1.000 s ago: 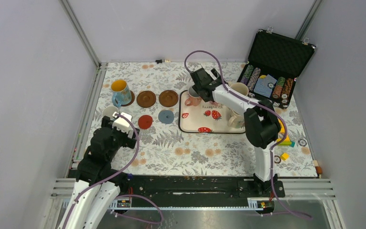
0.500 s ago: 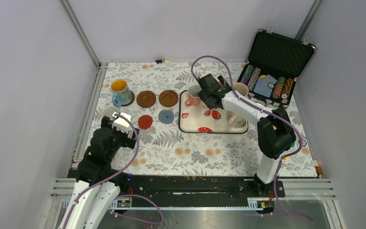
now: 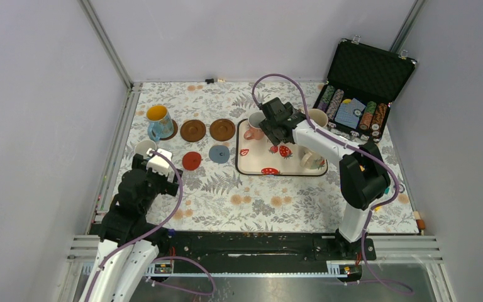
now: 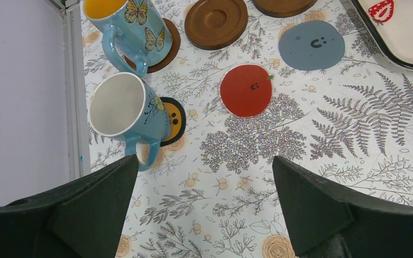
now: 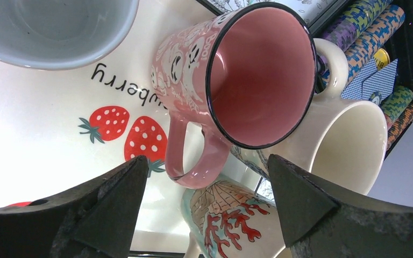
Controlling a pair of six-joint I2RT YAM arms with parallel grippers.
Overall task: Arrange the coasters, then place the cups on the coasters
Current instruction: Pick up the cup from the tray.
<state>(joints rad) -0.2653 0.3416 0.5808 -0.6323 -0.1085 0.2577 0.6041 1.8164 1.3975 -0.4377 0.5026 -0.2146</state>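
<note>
Only the right claw (image 5: 207,160) has shifted, swinging inward over the strawberry tray (image 5: 32,161). At eight o'clock the left claw (image 4: 204,166) hangs open near the white-and-blue mug (image 4: 121,107) on its black-and-orange coaster (image 4: 173,121). At one o'clock the right claw straddles the pink mug (image 5: 231,86), jaws open; closing could knock the crowding cream mug (image 5: 344,140). Mug bases are hidden.

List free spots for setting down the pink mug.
Free: both bare brown coasters, red coaster, grey coaster, and open tablecloth nearer than the tray. Crowded: tray, pink mug packed beside cream mug under right gripper.
</note>
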